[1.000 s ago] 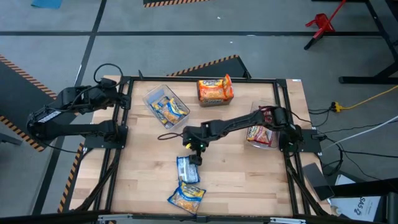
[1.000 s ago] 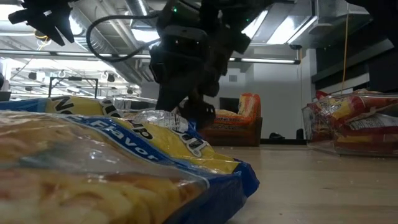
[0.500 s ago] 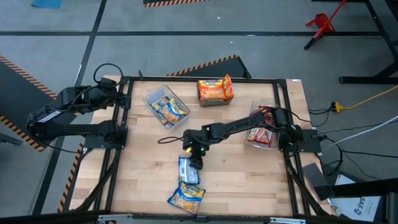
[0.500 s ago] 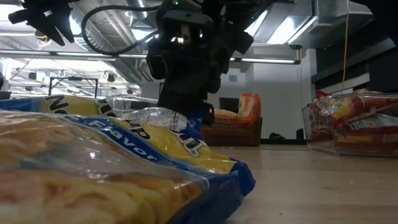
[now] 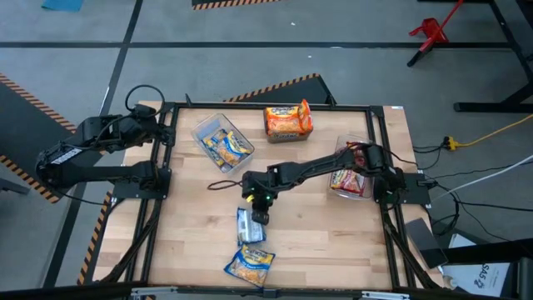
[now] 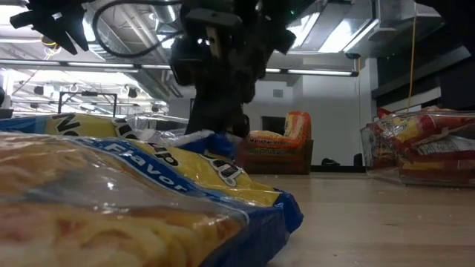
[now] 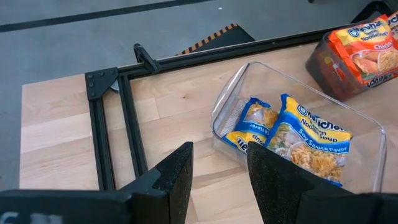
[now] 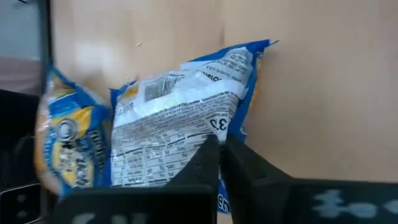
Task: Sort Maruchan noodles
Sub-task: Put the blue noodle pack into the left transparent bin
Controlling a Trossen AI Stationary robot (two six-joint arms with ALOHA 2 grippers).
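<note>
My right claw [image 5: 259, 213] sits mid-counter, pinched together on the edge of a blue-and-yellow packet [image 5: 250, 227]; right wrist view shows its printed back. A second loose packet [image 5: 249, 267] lies near the front edge of the counter [image 5: 325, 242], which has open wood on both sides. Three clear bins: blue-yellow bin [image 5: 221, 142] with two packets, orange bin [image 5: 288, 121], red bin [image 5: 350, 177]. My left claw [image 7: 217, 180], fingers apart, waits near the blue-yellow bin.
</note>
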